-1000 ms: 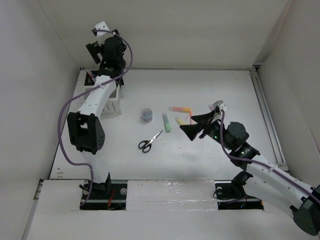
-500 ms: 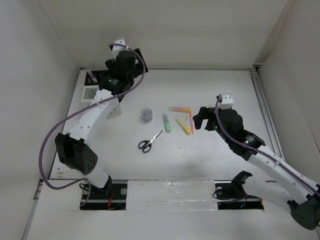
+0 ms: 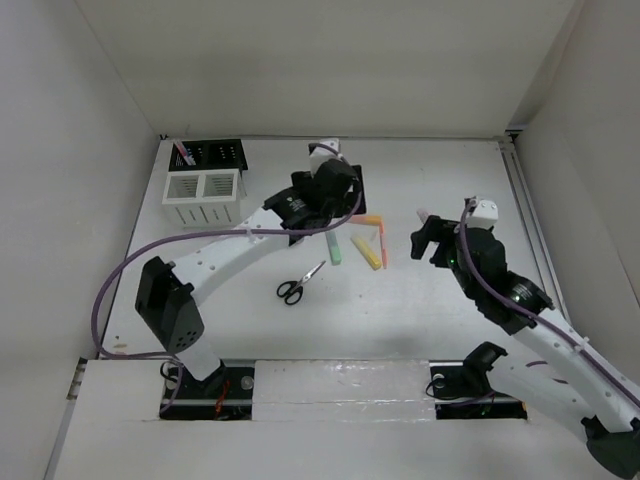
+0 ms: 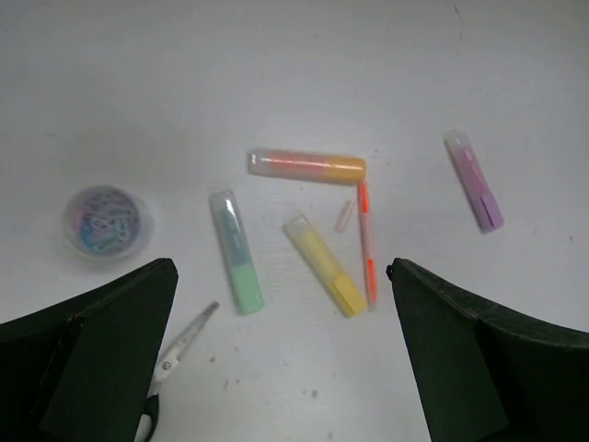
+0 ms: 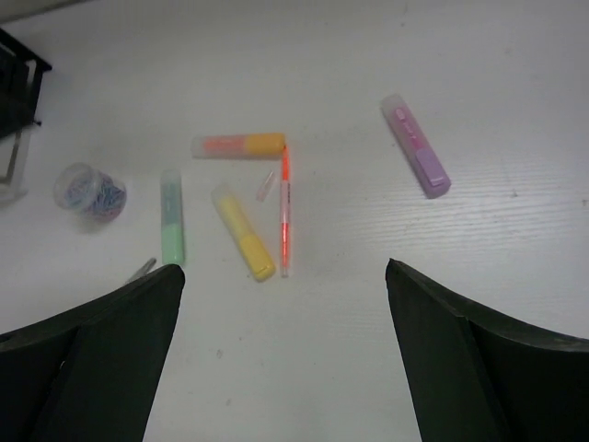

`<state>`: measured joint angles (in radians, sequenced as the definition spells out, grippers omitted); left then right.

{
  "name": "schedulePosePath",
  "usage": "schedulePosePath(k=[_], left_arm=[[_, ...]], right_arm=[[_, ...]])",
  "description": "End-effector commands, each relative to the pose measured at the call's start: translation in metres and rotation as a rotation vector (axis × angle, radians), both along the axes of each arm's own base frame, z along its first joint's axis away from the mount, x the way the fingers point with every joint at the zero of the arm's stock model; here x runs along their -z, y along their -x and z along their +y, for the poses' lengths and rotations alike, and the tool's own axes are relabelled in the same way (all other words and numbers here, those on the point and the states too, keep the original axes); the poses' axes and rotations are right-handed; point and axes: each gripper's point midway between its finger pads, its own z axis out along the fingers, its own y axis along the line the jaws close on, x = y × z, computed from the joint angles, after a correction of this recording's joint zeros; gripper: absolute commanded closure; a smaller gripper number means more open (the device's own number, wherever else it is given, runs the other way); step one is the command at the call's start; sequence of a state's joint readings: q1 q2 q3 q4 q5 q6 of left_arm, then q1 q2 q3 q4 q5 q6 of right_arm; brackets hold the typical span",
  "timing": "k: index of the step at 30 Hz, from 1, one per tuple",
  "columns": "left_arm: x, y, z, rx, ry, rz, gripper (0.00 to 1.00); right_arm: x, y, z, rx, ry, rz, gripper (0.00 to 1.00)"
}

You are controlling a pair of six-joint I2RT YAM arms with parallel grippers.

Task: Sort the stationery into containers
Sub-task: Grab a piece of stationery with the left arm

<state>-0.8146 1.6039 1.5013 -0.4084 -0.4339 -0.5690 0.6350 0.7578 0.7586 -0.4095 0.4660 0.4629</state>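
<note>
Hovering, left gripper (image 4: 281,269): the fingers (image 4: 101,354) are spread wide above the table (image 3: 450,170); nothing is held or touched.
Hovering, right gripper (image 5: 282,269): the fingers (image 5: 460,354) are likewise set wide apart; nothing is held or touched.
Markers: four are counted, all lying flat.
Green marker (image 4: 236,264): seen between the left gripper's fingers, nearer the finger at the left of that view.
Yellow marker (image 4: 324,276): seen in the middle of that gap, just beside the pen.
Orange marker (image 4: 306,166): seen beyond the fingertips, its end close to the pen's tip.
Purple marker (image 4: 474,180): seen beyond the finger at the right, well apart from the rest.
Pen (image 4: 367,244): one is counted on the table, thin and orange-red.
Scissors (image 4: 184,339): one pair, its blades just beside the inner edge of the left-hand finger.
Tub (image 4: 106,221): one, round and clear, beyond the left-hand fingertip; in the top view it is covered by the left arm.
Containers: two are counted, the white organizer (image 3: 202,198) and the black mesh holder (image 3: 212,153), touching or nearly so, well apart from both grippers.
</note>
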Motion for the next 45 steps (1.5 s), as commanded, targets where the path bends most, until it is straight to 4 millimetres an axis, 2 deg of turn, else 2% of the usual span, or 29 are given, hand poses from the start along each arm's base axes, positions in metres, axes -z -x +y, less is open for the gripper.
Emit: schedulePosePath(k=[1,2,3,6,7,8,10,11,13,14,17,18,21,23,25,26,31,34,36,41,45], left_arm=[[0.022,0.022,-0.046,0.054,0.039,0.063,0.0],[0.026,0.024,-0.055,0.054,0.038,0.065,0.0],[0.049,0.031,-0.067,0.059,-0.001,0.105,0.0],[0.057,0.034,-0.099,0.079,0.037,0.141,0.0],[0.075,0.036,-0.108,0.091,0.008,0.162,0.0],[0.075,0.035,-0.118,0.102,0.035,0.17,0.01],[0.083,0.034,-0.132,0.13,0.053,0.192,0.07],[0.096,0.036,-0.139,0.137,0.034,0.205,0.07],[0.092,0.035,-0.152,0.157,0.042,0.192,0.1],[0.102,0.032,-0.156,0.156,0.03,0.201,0.11],[0.105,0.026,-0.166,0.156,0.031,0.2,0.15],[0.113,0.024,-0.17,0.155,0.023,0.205,0.15],[0.126,0.02,-0.176,0.153,0.007,0.217,0.18],[0.124,0.017,-0.181,0.154,0.011,0.214,0.22],[0.136,0.018,-0.177,0.135,-0.023,0.238,0.24],[0.131,0.015,-0.178,0.13,-0.018,0.226,0.26],[0.144,0.016,-0.172,0.083,-0.032,0.252,0.3],[0.15,0.017,-0.169,0.059,-0.041,0.266,0.31],[0.161,0.018,-0.164,0.043,-0.063,0.277,0.31],[0.165,0.016,-0.167,0.052,-0.064,0.269,0.31],[0.176,0.012,-0.167,0.049,-0.066,0.282,0.33]], right_arm=[[-0.037,0.006,-0.033,0.159,-0.034,-0.058,0.03],[-0.04,0.011,-0.045,0.2,-0.009,-0.055,0.03],[-0.058,0.017,-0.052,0.218,-0.044,-0.093,0.03],[-0.076,0.027,-0.062,0.222,-0.062,-0.146,0.03],[-0.086,0.033,-0.066,0.222,-0.086,-0.172,0.03],[-0.094,0.036,-0.068,0.223,-0.103,-0.192,0.03],[-0.096,0.042,-0.073,0.223,-0.103,-0.192,0.03],[-0.098,0.044,-0.075,0.22,-0.102,-0.203,0.03],[-0.096,0.045,-0.075,0.22,-0.096,-0.196,0.03],[-0.098,0.047,-0.075,0.209,-0.106,-0.201,0.03],[-0.092,0.045,-0.07,0.186,-0.097,-0.191,0.03],[-0.087,0.045,-0.069,0.185,-0.09,-0.183,0.03],[-0.083,0.042,-0.064,0.163,-0.088,-0.182,0.03],[-0.085,0.042,-0.062,0.154,-0.097,-0.188,0.03],[-0.081,0.041,-0.061,0.154,-0.091,-0.181,0.05],[-0.081,0.041,-0.061,0.154,-0.091,-0.181,0.05],[-0.083,0.043,-0.062,0.154,-0.097,-0.188,0.05],[-0.085,0.044,-0.064,0.154,-0.109,-0.202,0.05],[-0.086,0.044,-0.062,0.143,-0.108,-0.208,0.05],[-0.088,0.044,-0.06,0.133,-0.117,-0.214,0.05],[-0.086,0.045,-0.059,0.122,-0.11,-0.213,0.05]])
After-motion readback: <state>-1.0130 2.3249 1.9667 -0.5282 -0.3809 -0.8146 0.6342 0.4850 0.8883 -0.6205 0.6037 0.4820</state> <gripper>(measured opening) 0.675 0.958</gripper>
